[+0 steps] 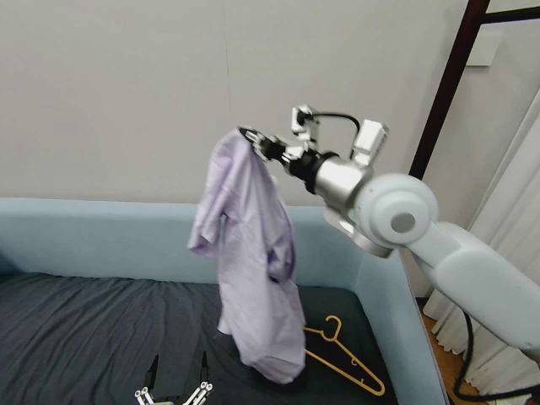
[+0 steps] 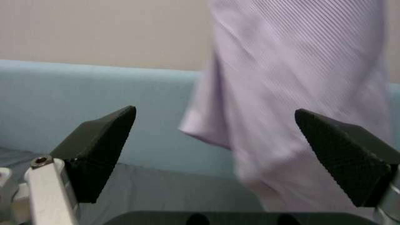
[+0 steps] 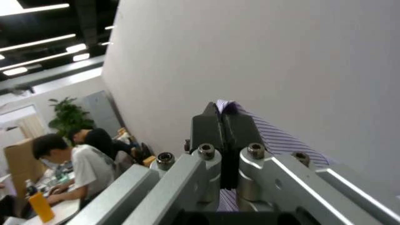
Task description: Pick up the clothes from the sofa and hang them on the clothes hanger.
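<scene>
Pale blue sofa point(image 1: 101, 236), dark ribbed seat point(image 1: 84, 337); right hand point(image 1: 246, 132) pinches tight on a limp, finely striped lilac shirt point(image 1: 253, 253); left hand point(image 2: 214, 112) gapes wide, empty, below.

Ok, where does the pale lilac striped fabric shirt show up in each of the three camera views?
Head view: pale lilac striped fabric shirt hangs mid-picture from the right gripper, over the dark sofa seat.
Left wrist view: shirt hangs beyond the open left gripper.
Right wrist view: a fold of shirt is pinched in the shut fingers.
Shared landmark: the plain pale wall behind.
</scene>
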You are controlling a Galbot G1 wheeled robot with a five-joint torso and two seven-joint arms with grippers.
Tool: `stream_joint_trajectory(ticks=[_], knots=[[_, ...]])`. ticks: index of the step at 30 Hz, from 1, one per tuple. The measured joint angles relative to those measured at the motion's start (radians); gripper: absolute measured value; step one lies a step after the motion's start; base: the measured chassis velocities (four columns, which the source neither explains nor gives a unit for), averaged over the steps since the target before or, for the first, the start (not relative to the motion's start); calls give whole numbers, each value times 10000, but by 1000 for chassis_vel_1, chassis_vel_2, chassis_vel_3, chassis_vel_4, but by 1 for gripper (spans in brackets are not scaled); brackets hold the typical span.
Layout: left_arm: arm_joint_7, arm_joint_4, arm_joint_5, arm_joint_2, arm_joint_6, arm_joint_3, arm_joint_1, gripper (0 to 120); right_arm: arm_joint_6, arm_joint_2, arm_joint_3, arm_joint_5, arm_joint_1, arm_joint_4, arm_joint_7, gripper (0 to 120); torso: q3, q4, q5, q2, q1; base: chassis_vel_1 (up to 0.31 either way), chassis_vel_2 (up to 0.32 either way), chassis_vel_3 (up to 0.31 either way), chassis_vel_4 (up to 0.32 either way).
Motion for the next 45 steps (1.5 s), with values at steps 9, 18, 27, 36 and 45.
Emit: stream_joint_trajectory(ticks=[9,18,27,36,45], knots=[[1,107,-4,-210,-1,-27,-37,100,65,918,-154,-587,-56,-945,-571,0,-1,3,1,1,0,0,0,0,0],[18,229,127,-191,-1,18,124,100,209,-1090,-53,-2820,-4002,-1373,-2341,0,0,-7,10,0,0,0,0,0,0],[49,272,226,-157,-1,39,229,100,375,-1952,390,-5398,-7963,-1720,-2945,0,-1,-2,9,0,0,0,0,0,0],[52,320,169,-137,0,87,108,100,342,-2979,814,-7243,-10391,-1590,-3186,0,-2,-4,8,1,-1,0,0,0,0],[54,334,176,-124,5,158,20,100,-345,-4525,1759,-8025,-11263,-1774,-3450,0,-1,0,7,1,-1,0,0,0,0]])
